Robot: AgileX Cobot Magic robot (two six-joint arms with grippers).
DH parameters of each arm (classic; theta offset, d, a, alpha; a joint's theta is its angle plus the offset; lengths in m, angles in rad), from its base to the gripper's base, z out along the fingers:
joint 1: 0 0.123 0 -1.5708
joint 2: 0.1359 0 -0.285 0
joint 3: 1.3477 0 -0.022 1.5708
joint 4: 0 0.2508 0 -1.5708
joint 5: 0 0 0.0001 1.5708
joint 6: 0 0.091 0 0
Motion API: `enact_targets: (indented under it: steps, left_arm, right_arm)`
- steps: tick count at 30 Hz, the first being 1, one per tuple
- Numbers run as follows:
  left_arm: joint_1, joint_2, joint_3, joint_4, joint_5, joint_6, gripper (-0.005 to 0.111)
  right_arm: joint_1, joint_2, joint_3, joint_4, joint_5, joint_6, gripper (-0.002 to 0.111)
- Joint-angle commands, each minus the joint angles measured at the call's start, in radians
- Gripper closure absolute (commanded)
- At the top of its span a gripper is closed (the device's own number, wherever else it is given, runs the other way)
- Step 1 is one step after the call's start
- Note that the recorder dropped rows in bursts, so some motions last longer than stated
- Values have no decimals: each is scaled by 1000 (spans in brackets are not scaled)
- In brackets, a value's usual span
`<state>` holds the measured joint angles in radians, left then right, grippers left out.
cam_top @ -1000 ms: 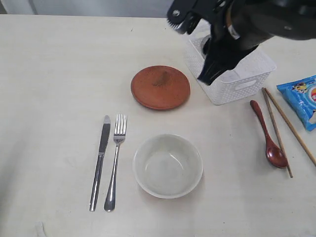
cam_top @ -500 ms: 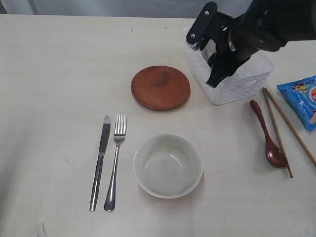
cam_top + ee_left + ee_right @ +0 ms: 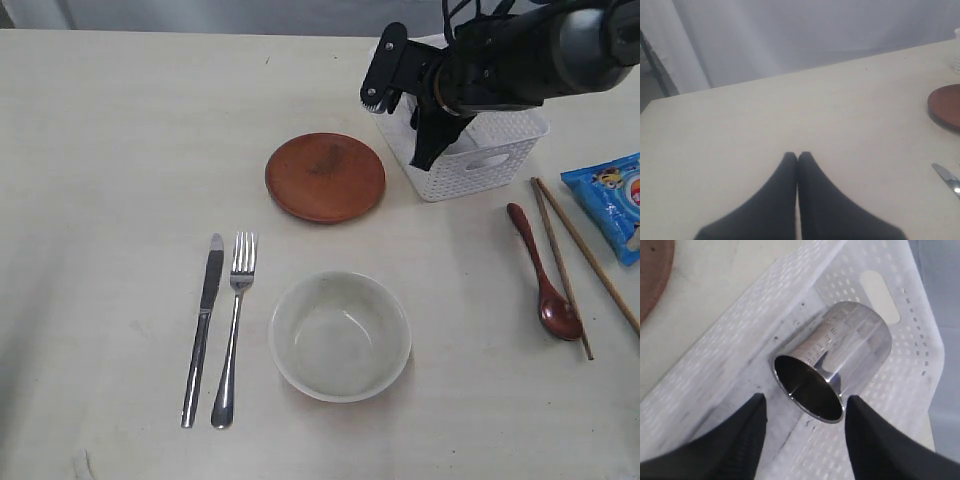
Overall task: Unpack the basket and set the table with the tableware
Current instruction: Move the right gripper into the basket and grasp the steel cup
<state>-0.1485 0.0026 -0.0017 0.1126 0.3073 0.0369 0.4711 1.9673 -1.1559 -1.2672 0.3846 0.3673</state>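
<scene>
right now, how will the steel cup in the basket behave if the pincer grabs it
The steel cup looks polished, so it may slip from the right pincer. It seems to lie on its side in the basket, so a nudge could roll it.

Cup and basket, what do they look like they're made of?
Cup: polished steel by the look, mirror-bright, reflecting the lattice holes around it. Basket: probably white plastic, matte, with moulded rows of small holes and a handle slot.
</scene>
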Motion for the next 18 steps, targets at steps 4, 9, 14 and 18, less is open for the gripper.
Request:
enact_targets:
  steps: [4, 9, 14, 18]
  left_arm:
    - [5, -3, 2, -12, -8, -3, 107]
    - [5, -3, 2, -12, -8, -3, 107]
    - [5, -3, 2, -12, -8, -3, 107]
    - [5, -3, 2, -12, -8, -3, 107]
  right_arm:
    - [-5, 3, -6, -41, 43, 75, 60]
    - [-34, -31, -6, 60, 64, 103, 60]
    - [-96, -87, 9, 247, 74, -8, 60]
    - [-135, -140, 69, 283, 62, -56, 60]
